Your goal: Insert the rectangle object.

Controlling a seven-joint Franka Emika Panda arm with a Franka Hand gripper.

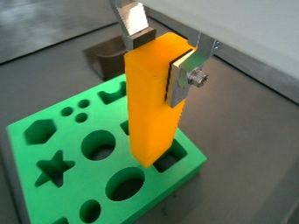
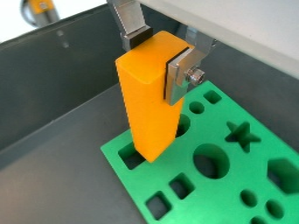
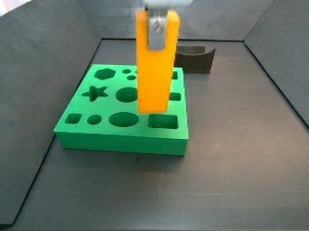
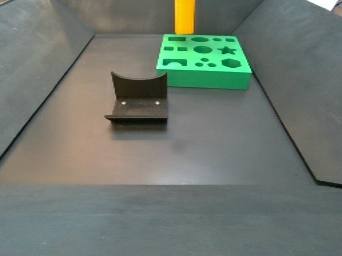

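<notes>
The unmarked orange bar (image 1: 153,96), upright, is clamped in the claw (image 1: 159,54) above the green block (image 1: 70,149).

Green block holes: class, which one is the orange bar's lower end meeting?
The rectangular hole at the green block's corner; the gripper holds the orange bar upright there. The star and round holes stay uncovered.

My hand (image 1: 163,54) has bare silver metal finger plates, clamped on the rectangle object (image 1: 153,101) of smooth, matt orange plastic. Green block (image 1: 87,153): matt plastic. Surface (image 4: 187,170): dark, slightly sheened.
</notes>
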